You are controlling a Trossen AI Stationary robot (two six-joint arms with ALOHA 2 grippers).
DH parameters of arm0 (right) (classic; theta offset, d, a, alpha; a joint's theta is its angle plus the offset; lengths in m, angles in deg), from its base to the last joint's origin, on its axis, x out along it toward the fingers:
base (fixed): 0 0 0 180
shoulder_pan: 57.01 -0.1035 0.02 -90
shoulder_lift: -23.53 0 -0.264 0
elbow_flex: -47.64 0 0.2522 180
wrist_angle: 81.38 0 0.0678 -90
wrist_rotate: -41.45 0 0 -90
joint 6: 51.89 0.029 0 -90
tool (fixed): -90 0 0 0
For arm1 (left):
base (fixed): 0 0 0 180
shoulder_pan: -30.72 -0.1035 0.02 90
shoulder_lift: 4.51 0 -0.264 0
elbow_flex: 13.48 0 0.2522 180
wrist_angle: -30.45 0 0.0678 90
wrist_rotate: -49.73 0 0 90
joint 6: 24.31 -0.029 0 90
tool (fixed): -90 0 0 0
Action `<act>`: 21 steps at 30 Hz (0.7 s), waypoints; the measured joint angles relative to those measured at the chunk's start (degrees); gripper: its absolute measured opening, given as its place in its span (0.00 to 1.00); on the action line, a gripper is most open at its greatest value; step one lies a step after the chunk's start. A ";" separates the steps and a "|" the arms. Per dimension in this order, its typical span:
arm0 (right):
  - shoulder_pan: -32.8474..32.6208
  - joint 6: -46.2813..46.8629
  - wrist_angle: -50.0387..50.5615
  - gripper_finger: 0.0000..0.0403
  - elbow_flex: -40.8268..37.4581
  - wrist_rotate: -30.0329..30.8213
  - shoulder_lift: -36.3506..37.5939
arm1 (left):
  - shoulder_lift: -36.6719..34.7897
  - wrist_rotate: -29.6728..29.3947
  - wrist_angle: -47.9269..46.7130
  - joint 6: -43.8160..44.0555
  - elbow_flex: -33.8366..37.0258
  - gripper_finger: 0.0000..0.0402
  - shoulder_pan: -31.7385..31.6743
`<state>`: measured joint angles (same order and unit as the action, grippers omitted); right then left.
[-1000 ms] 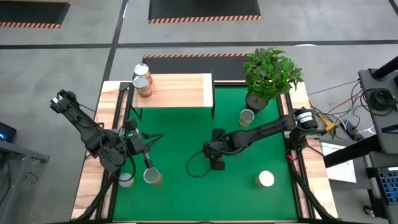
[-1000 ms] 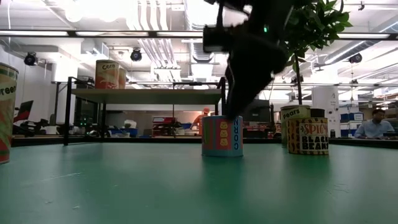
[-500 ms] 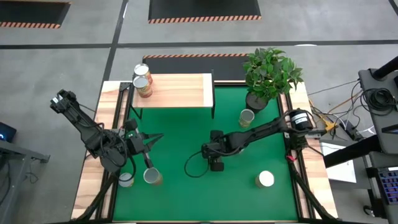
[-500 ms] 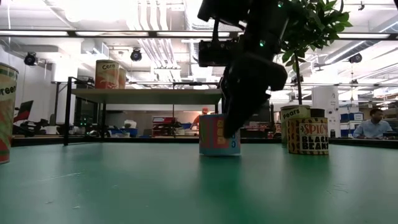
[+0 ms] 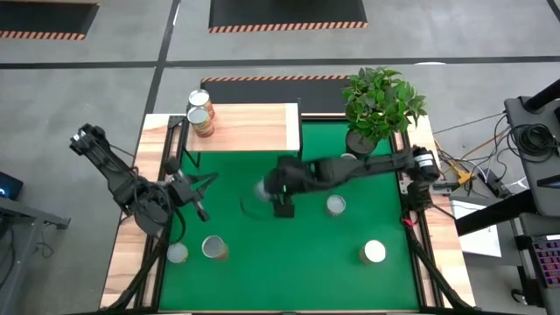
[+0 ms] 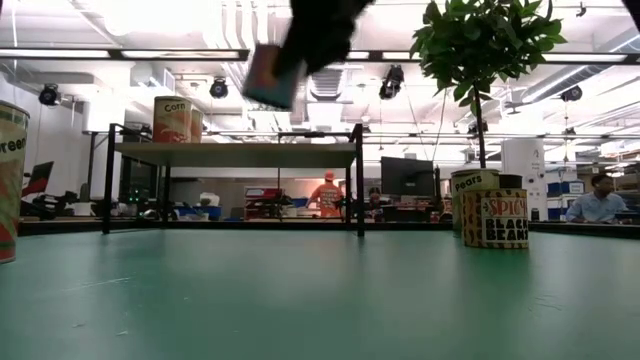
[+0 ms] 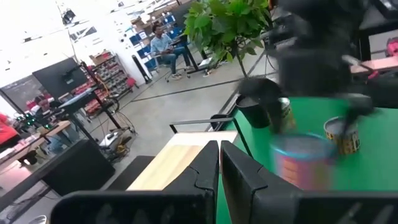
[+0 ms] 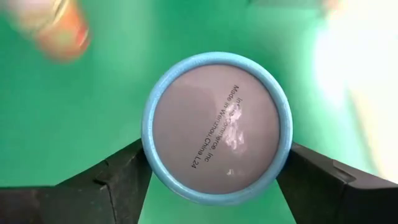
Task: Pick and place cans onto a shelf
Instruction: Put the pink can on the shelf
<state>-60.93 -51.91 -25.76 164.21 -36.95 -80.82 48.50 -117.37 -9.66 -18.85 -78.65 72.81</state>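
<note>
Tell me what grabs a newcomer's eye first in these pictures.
The right claw holds a blue-rimmed can in the air, over the middle of the green table in front of the wooden shelf. Two cans already stand on the shelf's left end, and a leafy potted plant fills the table's far right corner.

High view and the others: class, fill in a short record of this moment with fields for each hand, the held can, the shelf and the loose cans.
right hand: shut on the blue-rimmed can, lifted clear above the green mat
left hand: shut, empty, at the mat's left side
shelf: two cans at its left end
loose cans: five on the mat, two at front left, three on the right
plant pot: back right corner
</note>
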 joint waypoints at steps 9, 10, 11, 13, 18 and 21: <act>11.33 -8.56 -1.73 0.69 15.83 0.01 -5.35 | -1.15 0.01 0.05 0.80 0.31 0.00 0.00; 11.96 -9.06 -1.46 0.69 17.35 -0.27 -6.64 | -1.15 0.02 0.02 0.80 0.31 0.00 0.00; 12.58 -9.75 -0.88 0.69 18.83 -0.82 -7.91 | -1.15 0.02 0.03 0.82 0.31 0.00 0.00; 13.89 -10.95 0.89 0.69 21.96 -3.02 -10.62 | -1.18 0.02 0.03 0.80 0.31 0.00 0.00; 16.83 -13.51 13.90 0.69 31.17 -4.09 -16.89 | -1.16 0.04 0.04 1.20 0.36 0.00 0.00; 18.31 -12.64 19.15 0.70 31.38 -4.13 -17.31 | -1.07 0.08 -0.03 1.28 0.47 0.00 0.00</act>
<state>-42.62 -64.55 -6.61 195.58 -41.08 -98.13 47.43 -117.29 -9.68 -17.57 -78.18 72.81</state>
